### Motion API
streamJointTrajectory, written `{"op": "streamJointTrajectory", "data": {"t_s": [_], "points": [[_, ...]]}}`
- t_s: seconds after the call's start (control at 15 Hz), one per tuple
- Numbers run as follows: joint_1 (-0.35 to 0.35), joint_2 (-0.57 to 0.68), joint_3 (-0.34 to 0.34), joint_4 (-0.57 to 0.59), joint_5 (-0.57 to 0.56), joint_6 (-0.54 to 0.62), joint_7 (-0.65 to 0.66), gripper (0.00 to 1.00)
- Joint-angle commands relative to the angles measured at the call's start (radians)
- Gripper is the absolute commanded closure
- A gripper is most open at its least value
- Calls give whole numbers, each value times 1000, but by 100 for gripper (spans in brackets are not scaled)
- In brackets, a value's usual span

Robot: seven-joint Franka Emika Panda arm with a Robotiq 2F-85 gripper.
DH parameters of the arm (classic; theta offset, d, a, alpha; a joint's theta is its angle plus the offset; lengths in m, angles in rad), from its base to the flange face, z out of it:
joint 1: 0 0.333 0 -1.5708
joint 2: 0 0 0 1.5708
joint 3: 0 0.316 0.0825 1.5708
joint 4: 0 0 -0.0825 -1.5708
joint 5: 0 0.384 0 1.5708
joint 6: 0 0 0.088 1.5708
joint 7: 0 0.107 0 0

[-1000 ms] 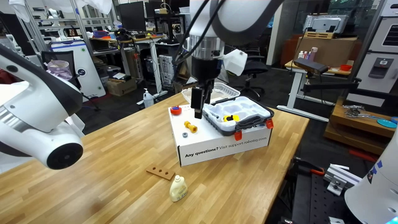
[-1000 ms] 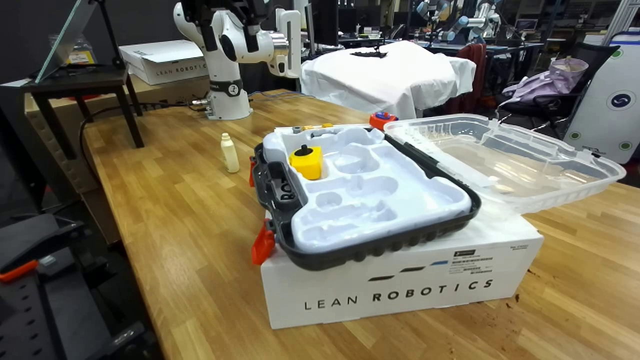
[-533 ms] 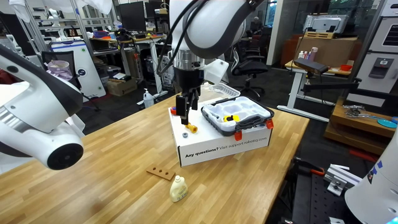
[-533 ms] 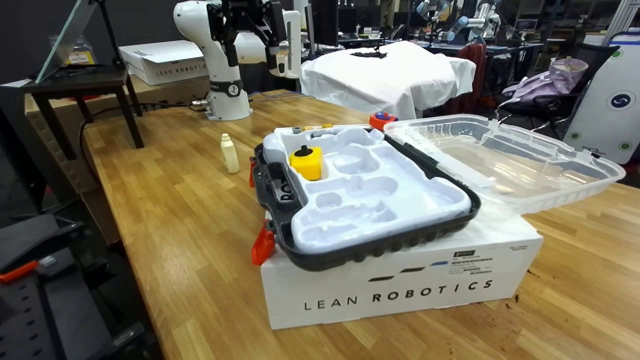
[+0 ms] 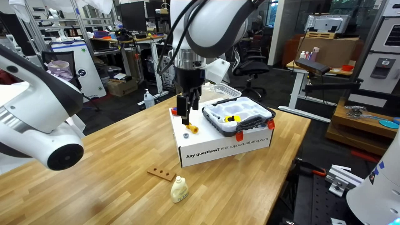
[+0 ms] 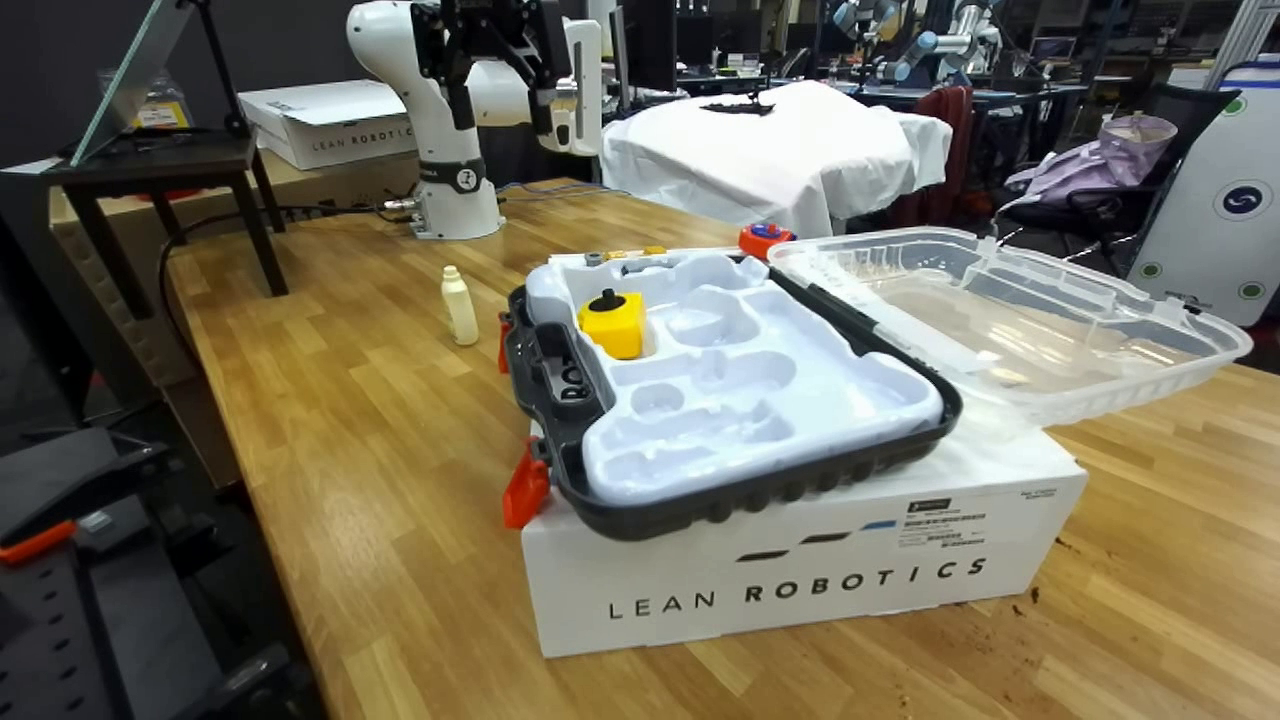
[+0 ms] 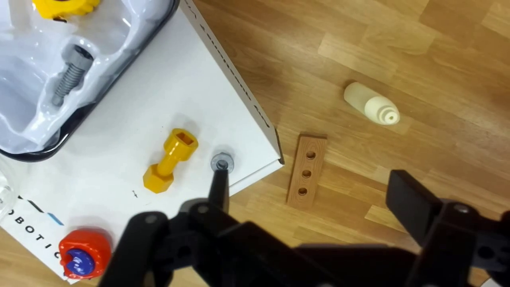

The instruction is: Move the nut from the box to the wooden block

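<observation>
Wrist view: yellow bolt (image 7: 170,161) on box (image 7: 119,131), could be bumped by an off-line descent. Nut (image 7: 222,157) on box, near its corner, ungripped; could be nudged off edge if approached crookedly. Block (image 7: 306,164) flat on worktop (image 7: 342,151); nut could be lost if released off-centre. Tool (image 7: 310,189) spread wide, nothing held. Bottle (image 7: 370,103) near block; could be toppled by a low carry.

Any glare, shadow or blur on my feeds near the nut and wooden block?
Wrist view: nut and wooden block look fairly sharp, a soft shadow beside the nut, bright glints on the pale tray; in an exterior view: reflections on the clear lid, away from the nut.
</observation>
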Motion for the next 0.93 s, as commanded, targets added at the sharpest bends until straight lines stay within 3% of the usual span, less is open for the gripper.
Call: {"op": "streamJointTrajectory", "data": {"t_s": [0.0,0.87], "points": [[-15,17,16,18,-7,11,9,0],[-33,258,4,194,-35,-12,17,0]]}}
